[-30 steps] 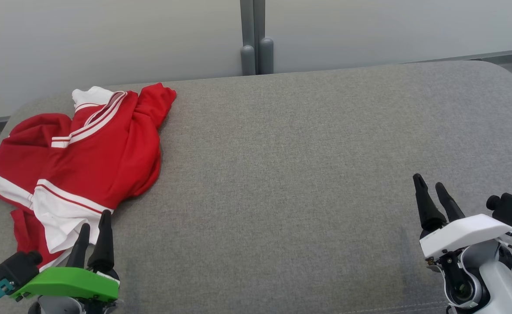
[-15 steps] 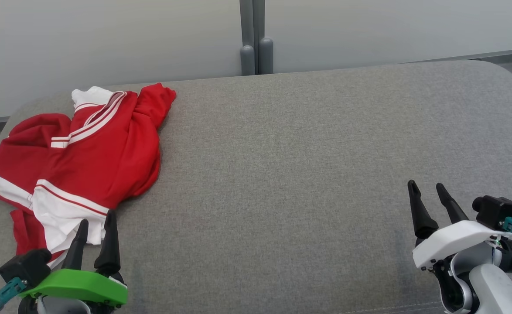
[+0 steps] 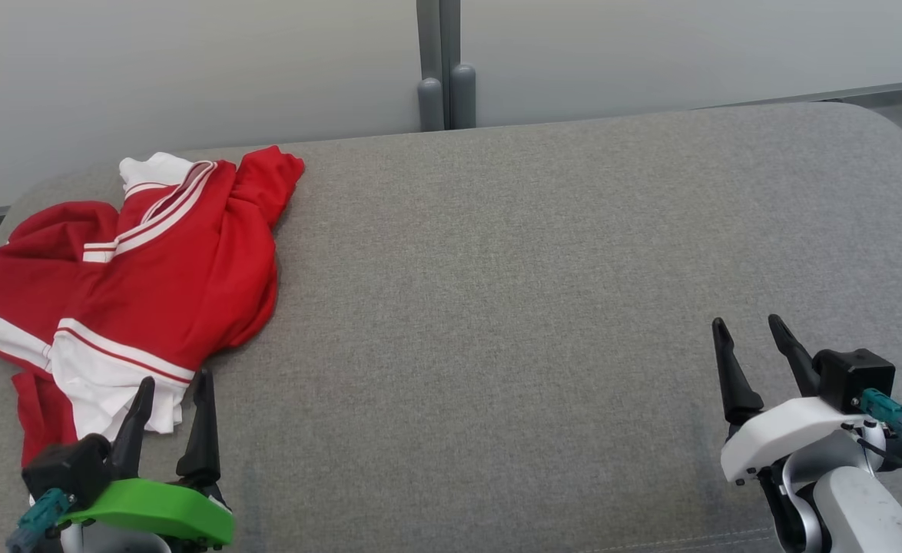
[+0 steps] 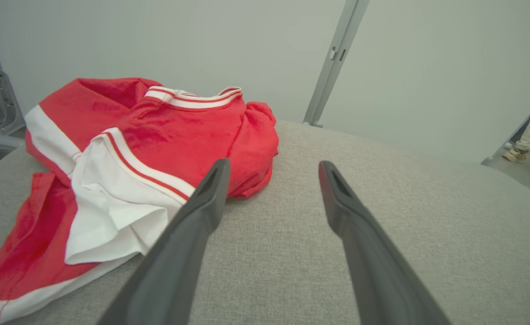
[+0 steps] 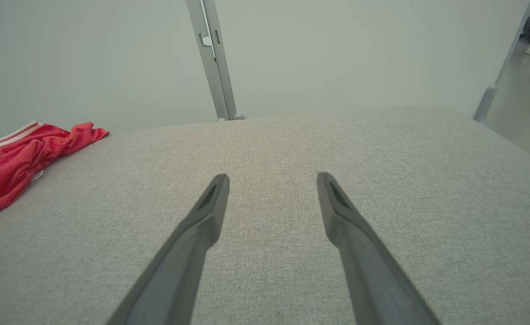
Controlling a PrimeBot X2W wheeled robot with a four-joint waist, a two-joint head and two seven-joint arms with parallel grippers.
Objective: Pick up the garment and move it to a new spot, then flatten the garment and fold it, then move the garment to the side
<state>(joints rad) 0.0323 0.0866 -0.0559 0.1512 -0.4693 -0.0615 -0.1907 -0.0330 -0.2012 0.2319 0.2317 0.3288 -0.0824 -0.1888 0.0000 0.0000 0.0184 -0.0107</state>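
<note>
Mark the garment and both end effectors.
garment (image 3: 174, 284), head view, red middle panel.
left end effector (image 3: 176, 378), head view, midway between fingertips.
right end effector (image 3: 746, 322), head view, midway between fingertips.

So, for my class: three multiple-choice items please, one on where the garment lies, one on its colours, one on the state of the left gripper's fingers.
1. Where on the cushion does the garment lie in the head view?
A) left end
B) centre
C) right end

2. The garment's colours?
A) blue and yellow
B) red and white
C) green and black

3. The fingers of the left gripper are:
A) shut on the garment
B) spread apart, holding nothing
C) shut on nothing

Key: 1 A, it lies crumpled at the cushion's left end; 2 B, red cloth with white bands; 3 B, bare cushion shows between the fingers in the left wrist view.
</note>
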